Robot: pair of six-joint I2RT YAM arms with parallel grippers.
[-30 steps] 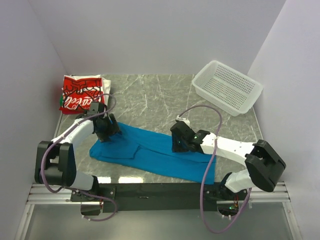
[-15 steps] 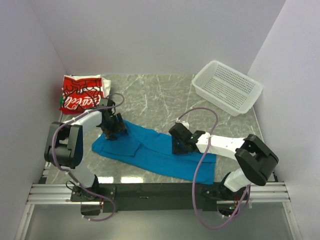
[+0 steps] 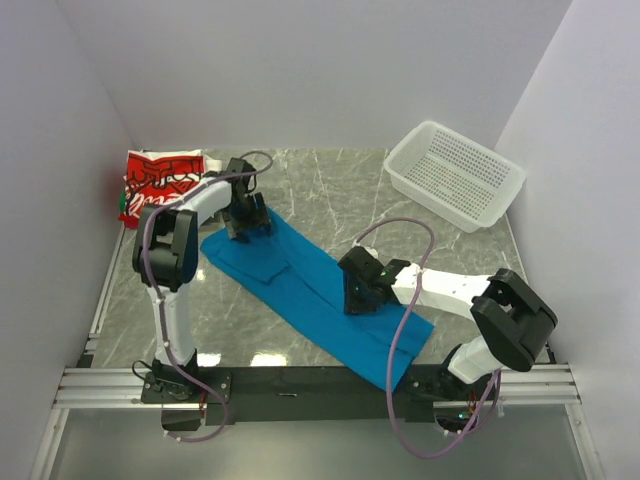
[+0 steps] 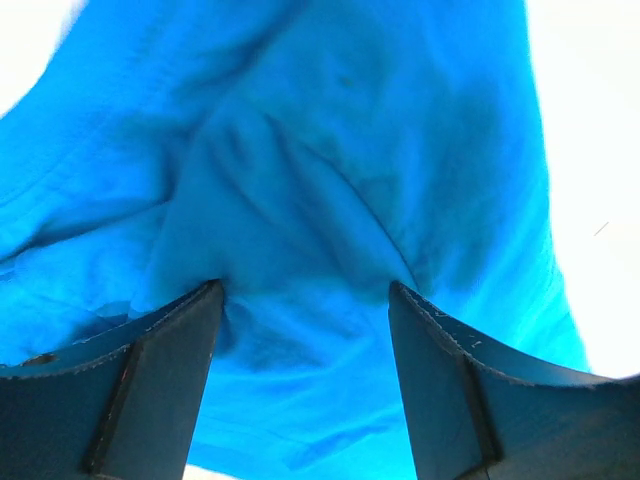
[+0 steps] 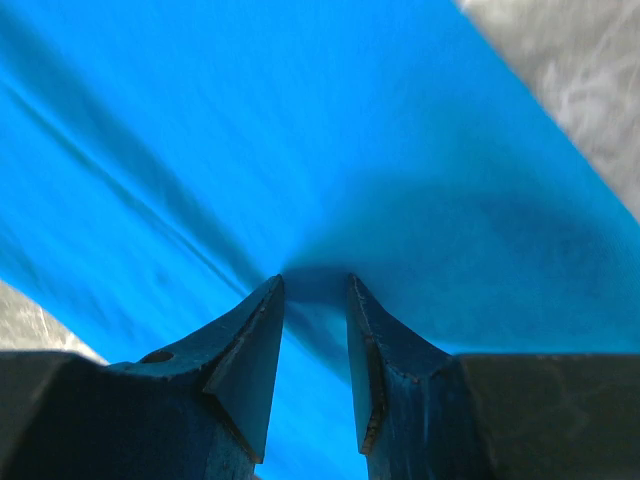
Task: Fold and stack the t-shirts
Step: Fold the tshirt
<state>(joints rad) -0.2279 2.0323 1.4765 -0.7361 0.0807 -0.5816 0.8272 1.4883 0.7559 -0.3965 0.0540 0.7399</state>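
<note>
The blue t-shirt [image 3: 300,290] lies as a long folded band, slanting from the back left to the front right of the marble table. My left gripper [image 3: 243,222] sits on its back-left end. In the left wrist view the jaws [image 4: 305,290] stand wide, with a bunch of blue cloth [image 4: 330,150] gathered between them. My right gripper [image 3: 352,298] presses on the band's middle. Its jaws [image 5: 315,280] are narrow, and creases in the cloth [image 5: 300,130] run into the tips. The folded red-and-white t-shirt [image 3: 160,180] lies at the back left, just beyond the left gripper.
A white perforated basket [image 3: 455,175] stands at the back right corner. Grey walls close the table on the left, back and right. The arms' cables loop above the cloth. The black base rail [image 3: 300,380] runs along the near edge.
My left gripper has swung back and to the right, dragging the shirt's left end with it. The band has pivoted around the right gripper, which has stayed almost still, from nearly level to steeply slanted.
</note>
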